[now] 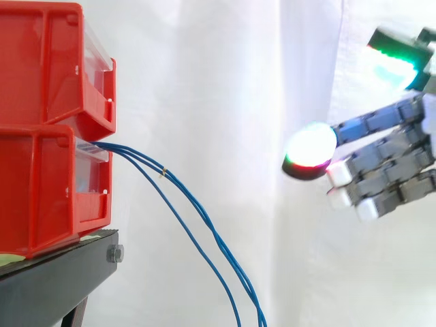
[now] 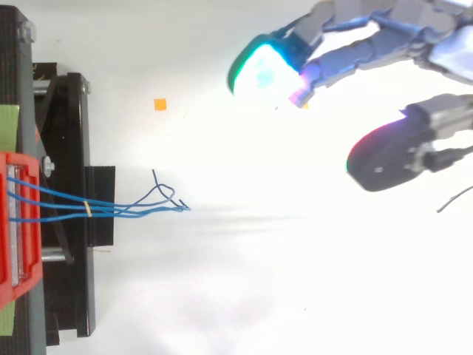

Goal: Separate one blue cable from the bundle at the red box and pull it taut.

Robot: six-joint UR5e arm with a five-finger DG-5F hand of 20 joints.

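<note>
Starting left: thin blue cables (image 1: 197, 218) spill from the front lip of the lower red plastic bin (image 1: 48, 197) on the black stand (image 1: 61, 272), cinched by a small yellow tie (image 1: 163, 172) near the bin, and droop past the stand's edge, fanning out. On the right the robot hand (image 1: 395, 151) is wide open, fingers partly bent, holding nothing, well clear of them. I'd go in below the tie, pinch only the outermost strand, and pull straight back.
</note>
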